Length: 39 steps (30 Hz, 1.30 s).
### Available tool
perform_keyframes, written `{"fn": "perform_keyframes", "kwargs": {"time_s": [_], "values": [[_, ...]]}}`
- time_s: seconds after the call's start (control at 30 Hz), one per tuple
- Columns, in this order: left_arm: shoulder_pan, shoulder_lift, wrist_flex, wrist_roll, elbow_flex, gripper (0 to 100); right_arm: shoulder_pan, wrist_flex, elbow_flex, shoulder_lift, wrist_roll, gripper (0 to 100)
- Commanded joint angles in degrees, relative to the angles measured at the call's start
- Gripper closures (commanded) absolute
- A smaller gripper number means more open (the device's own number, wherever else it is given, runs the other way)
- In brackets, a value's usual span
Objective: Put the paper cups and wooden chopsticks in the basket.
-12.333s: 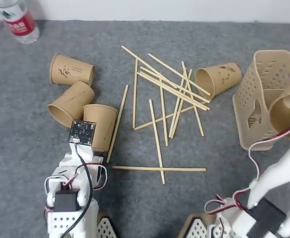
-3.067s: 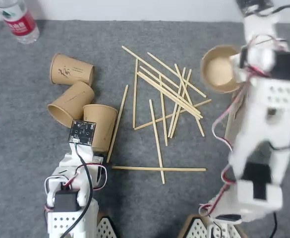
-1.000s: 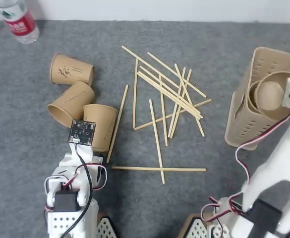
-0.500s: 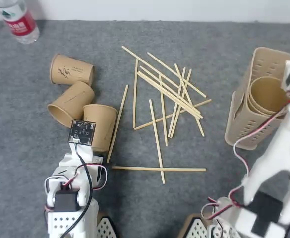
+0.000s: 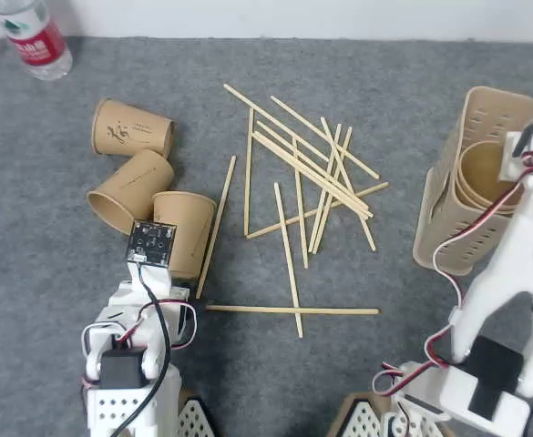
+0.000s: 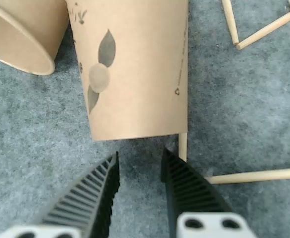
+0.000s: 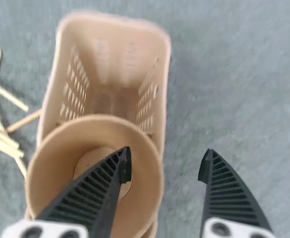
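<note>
Right gripper (image 7: pixel 165 159) is held released over paper cups (image 7: pixel 92 163) nested in the basket (image 7: pixel 110 59), 3 o'clock; left gripper (image 6: pixel 141 158) is spread at the edge of another cup (image 6: pixel 135 69).

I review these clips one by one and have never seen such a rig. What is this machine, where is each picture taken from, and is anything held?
Two robot arms at a grey table. One picture looks down from above; the other two come from cameras on the arms' wrists. Wooden chopsticks, three paper cups on their sides and a bottle are on the table. The left end effector is open, just short of the nearest cup. The right end effector, open and empty, hangs over the basket, which holds stacked cups.
</note>
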Motion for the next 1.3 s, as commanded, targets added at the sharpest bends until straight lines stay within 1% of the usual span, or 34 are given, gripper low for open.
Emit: {"fn": "perform_keyframes", "kwargs": {"time_s": [0.0, 0.33, 0.43, 0.57, 0.67, 0.87, 1.07, 1.27], "values": [[-0.2, -0.7, 0.4, -0.6, -0.3, 87, -0.3, -0.3, 2.4, -0.4, -0.2, 76.4], [-0.2, -0.7, 0.4, -0.6, -0.3, 87, -0.3, -1.5, 4.9, -0.2, -0.2, 76.4], [-0.2, -0.7, 0.4, -0.6, -0.3, 87, -0.3, -4.6, 9.8, -0.2, -0.2, 76.5], [-0.2, -0.7, 0.4, -0.6, -0.3, 87, -0.3, -12.4, 19.1, -0.3, -0.2, 76.5], [-0.2, -0.7, 0.4, -0.6, -0.3, 87, -0.3, -16.0, 22.9, -0.5, -0.2, 76.5], [-0.2, -0.7, 0.4, -0.6, -0.3, 87, -0.3, -16.6, 22.7, -1.0, -0.2, 76.5], [-0.2, -0.7, 0.4, -0.6, -0.3, 87, -0.3, -14.6, 20.7, -0.9, -0.2, 76.5], [-0.2, -0.7, 0.4, -0.6, -0.3, 87, -0.3, -22.5, 26.6, 6.1, -0.2, 76.5]]}}
